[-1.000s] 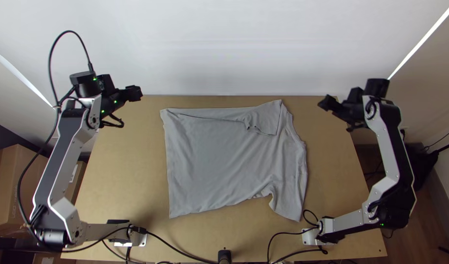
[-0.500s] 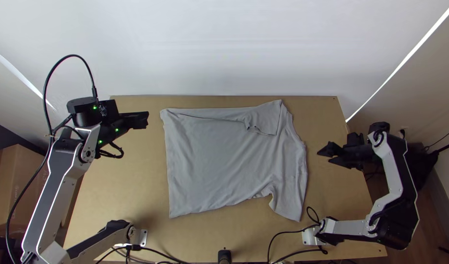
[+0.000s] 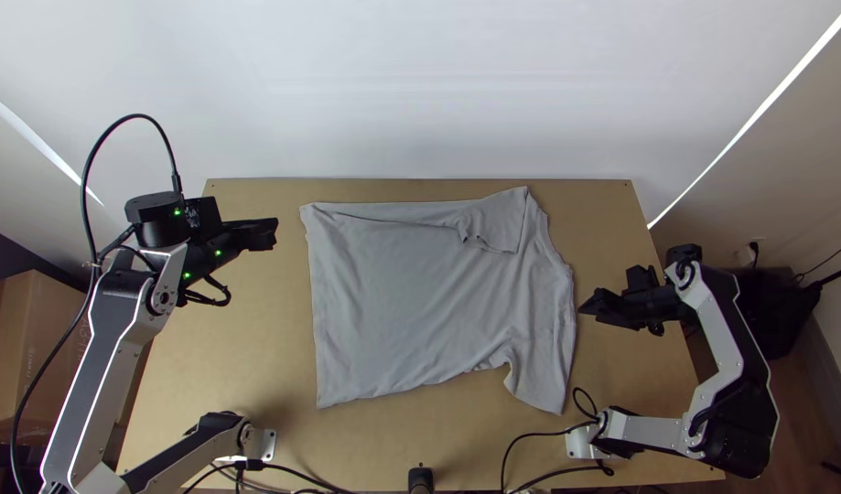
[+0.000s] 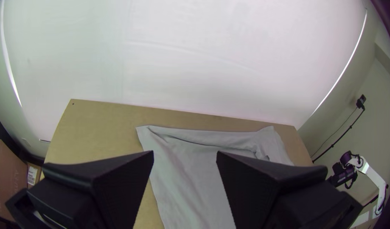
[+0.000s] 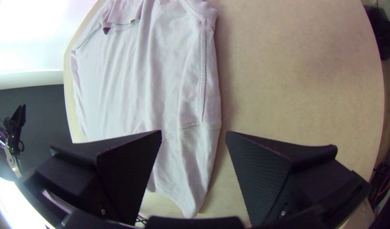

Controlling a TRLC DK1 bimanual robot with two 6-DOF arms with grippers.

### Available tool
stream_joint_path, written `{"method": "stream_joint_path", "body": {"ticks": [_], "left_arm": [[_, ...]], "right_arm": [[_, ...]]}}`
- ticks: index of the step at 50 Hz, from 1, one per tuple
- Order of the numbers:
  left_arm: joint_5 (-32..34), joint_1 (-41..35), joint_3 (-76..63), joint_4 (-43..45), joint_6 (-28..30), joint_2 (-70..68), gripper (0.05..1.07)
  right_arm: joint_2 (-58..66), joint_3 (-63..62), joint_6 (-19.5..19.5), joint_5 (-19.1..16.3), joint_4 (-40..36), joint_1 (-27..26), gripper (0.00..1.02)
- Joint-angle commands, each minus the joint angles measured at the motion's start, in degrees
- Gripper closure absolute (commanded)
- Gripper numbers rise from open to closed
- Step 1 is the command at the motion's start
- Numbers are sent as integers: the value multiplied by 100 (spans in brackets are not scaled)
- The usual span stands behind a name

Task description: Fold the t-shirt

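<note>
Counter (image 3: 237, 366), light wood. One grey t-shirt (image 3: 411, 302), centred, far side folded in, long axis crosswise. Near sleeve (image 3: 539, 370): likely next, nearer the right hand (image 5: 194, 132), spread wide. Left hand (image 4: 185, 152): wide, by the hem end (image 3: 314, 311).

Top looks down from high, right wrist nearer, left across shared table (image 3: 246, 348).

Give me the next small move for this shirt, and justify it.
Probably bring the open right tool over the near sleeve to pinch it: that sleeve sticks out, while the far sleeve lies folded inward on the shirt, and this tool is the closer one.
</note>
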Motion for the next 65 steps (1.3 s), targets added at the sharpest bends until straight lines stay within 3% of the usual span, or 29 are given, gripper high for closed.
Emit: {"method": "stream_joint_path", "body": {"ticks": [1,38,43,48,52,65], "left_arm": [[29,25,-147,-10,-54,-130,35],[3,43,-130,-2,-28,-60,35],[3,43,-156,-2,-10,-60,35],[3,52,-262,-10,69,-77,35],[-6,25,-455,-116,403,-77,35],[-6,-634,-965,-2076,2205,-86,35]], "right_arm": [[43,-239,-82,76,144,93,32],[641,-881,94,357,1040,586,34],[641,-969,112,384,1269,638,61],[632,-1022,112,480,1312,647,76],[544,-1004,112,559,1330,647,98],[87,-995,112,577,1242,559,100]]}}
